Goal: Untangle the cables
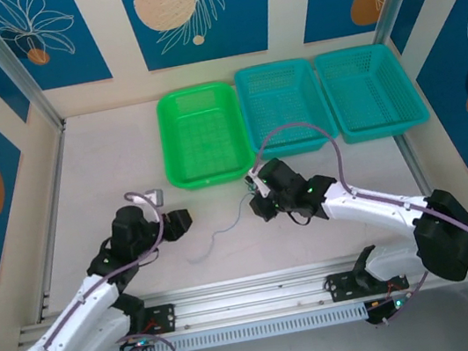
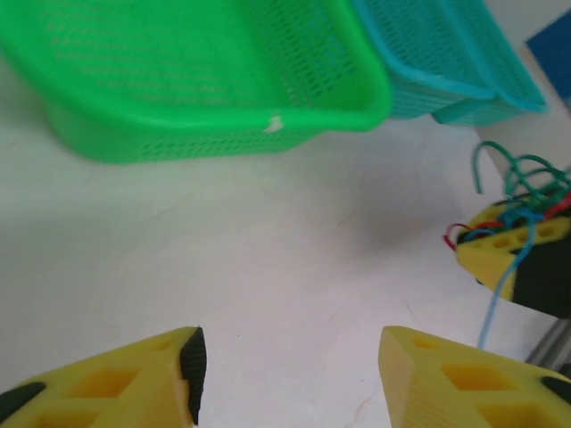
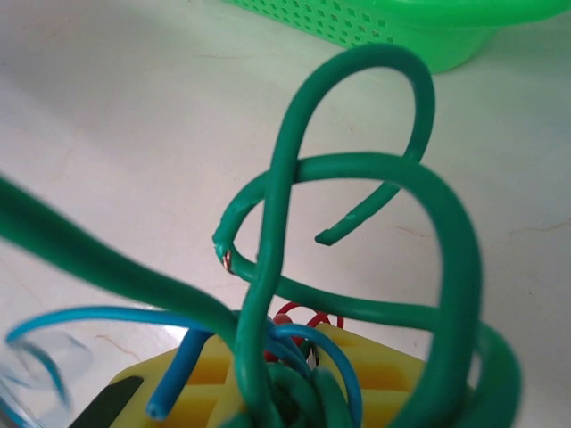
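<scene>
a lab test cell: white table (image 1: 107,160) walled by blue patterned panels (image 1: 237,24).

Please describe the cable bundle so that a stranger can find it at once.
Find the green basket; near its front right corner is the right gripper. The cables sit in it: thin looping green, blue and red wires, unlike the thick arm cable.

My count: green basket (image 1: 208,179) one; teal baskets (image 1: 270,68) two; cables (image 3: 366,58) one bunch, three colours.
</scene>
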